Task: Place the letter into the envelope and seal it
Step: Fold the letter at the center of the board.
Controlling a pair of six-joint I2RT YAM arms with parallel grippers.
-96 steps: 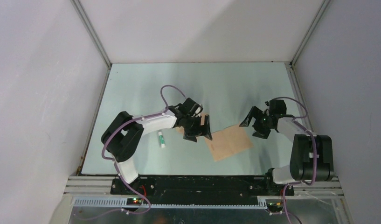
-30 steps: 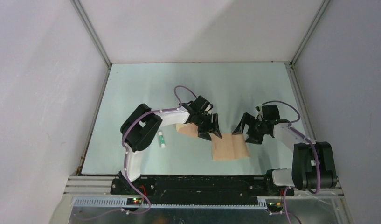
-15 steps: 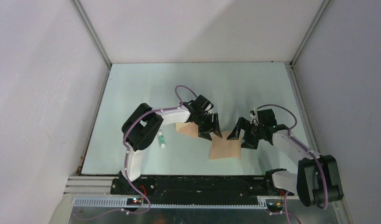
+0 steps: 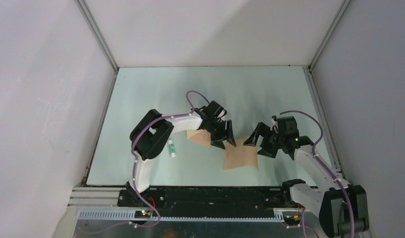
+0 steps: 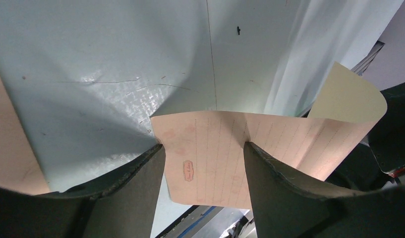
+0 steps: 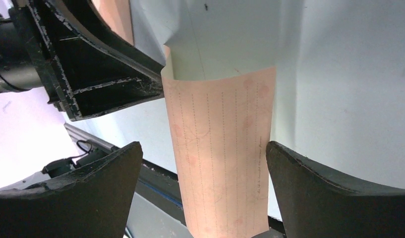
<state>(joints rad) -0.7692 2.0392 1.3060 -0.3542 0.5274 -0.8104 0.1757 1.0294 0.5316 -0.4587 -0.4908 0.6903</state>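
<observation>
Moved: letter (image 4: pixel 240 158) swung square, lower centre.
Grippers: left gripper (image 4: pixel 225 144) and right gripper (image 4: pixel 255 147) both spread.
Advice: pinch one edge only.

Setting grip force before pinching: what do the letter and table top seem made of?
The letter: thin paper, matte peach with faint dotted lines, cream back; one corner curls up. The table: probably a pale blue-green plastic or coated sheet, faintly glossy, showing glare and fine scratches.

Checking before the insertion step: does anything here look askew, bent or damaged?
Yes: one corner of the letter curls up off the table, showing its pale underside, so it isn't lying flat. Nothing else stands out.
</observation>
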